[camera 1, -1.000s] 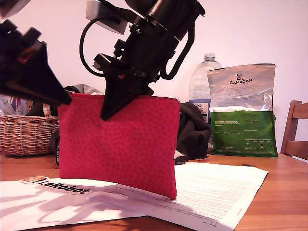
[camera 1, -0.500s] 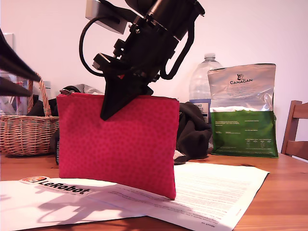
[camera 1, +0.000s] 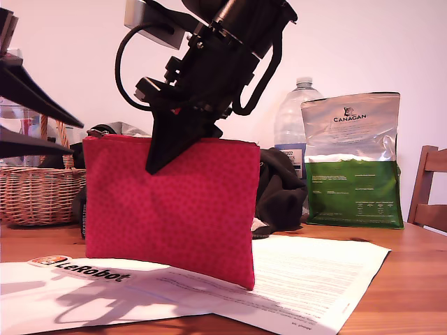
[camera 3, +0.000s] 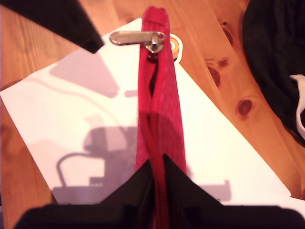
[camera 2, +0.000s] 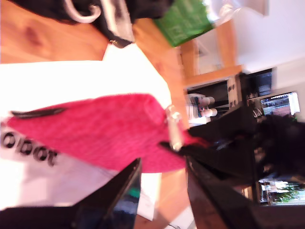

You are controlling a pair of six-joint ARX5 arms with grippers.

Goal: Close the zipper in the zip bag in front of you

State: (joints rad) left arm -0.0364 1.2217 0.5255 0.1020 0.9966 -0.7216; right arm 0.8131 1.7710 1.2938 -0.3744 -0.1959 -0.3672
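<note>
Most of the seam: appears zipped, I judge; the zipper (camera 3: 152, 124) shows a short gap just below the pull tab (camera 3: 137, 37).
Paper sheets (camera 1: 307, 279): flat, white, lowest in the exterior view, on the wooden table (camera 1: 405, 279).
Zip bag (camera 1: 174, 202): dotted red-pink fabric, upright at frame centre.
My second claw (camera 3: 157, 164): pinched on the bag's top edge.
My first claw (camera 1: 66, 136): part open, empty, at the exterior view's left, near the tab.
Behind: wicker basket (camera 1: 38, 192), foil bag (camera 1: 353, 160).
</note>
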